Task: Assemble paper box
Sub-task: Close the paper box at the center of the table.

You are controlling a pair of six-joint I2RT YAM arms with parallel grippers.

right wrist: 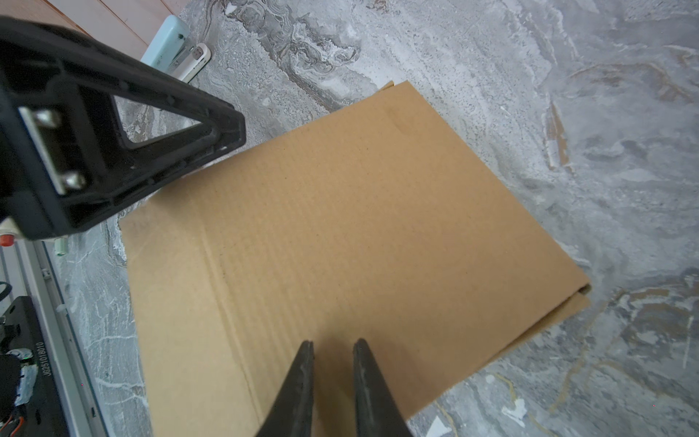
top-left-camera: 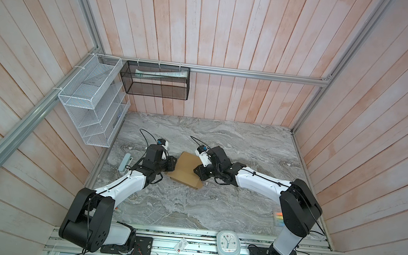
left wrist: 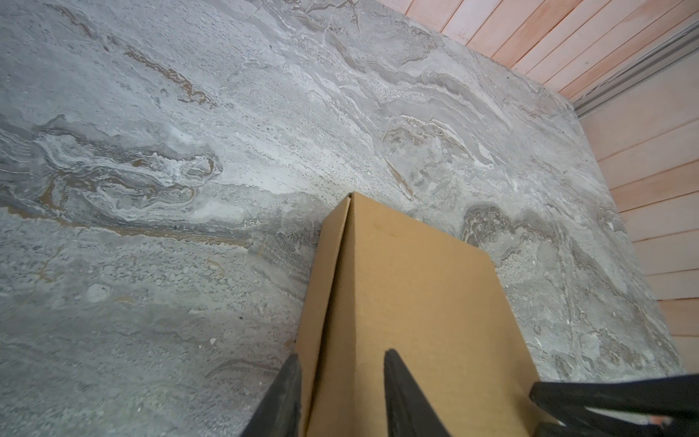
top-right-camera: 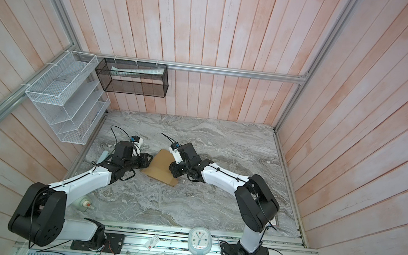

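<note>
While it lies folded, ribbed brown paper box [right wrist: 359, 227], veined grey table [right wrist: 567, 94]

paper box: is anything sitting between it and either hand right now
Nothing visible does. The left hand straddles one edge of the paper box, and the right hand sits right over its top panel, only bare cardboard at its fingertips.

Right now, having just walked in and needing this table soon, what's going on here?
A brown paper box lies folded on the marble table, with a robot gripper at each side. The left gripper straddles one folded edge; whether it pinches is unclear. The right gripper, jaws slightly apart, points at the top panel.
</note>
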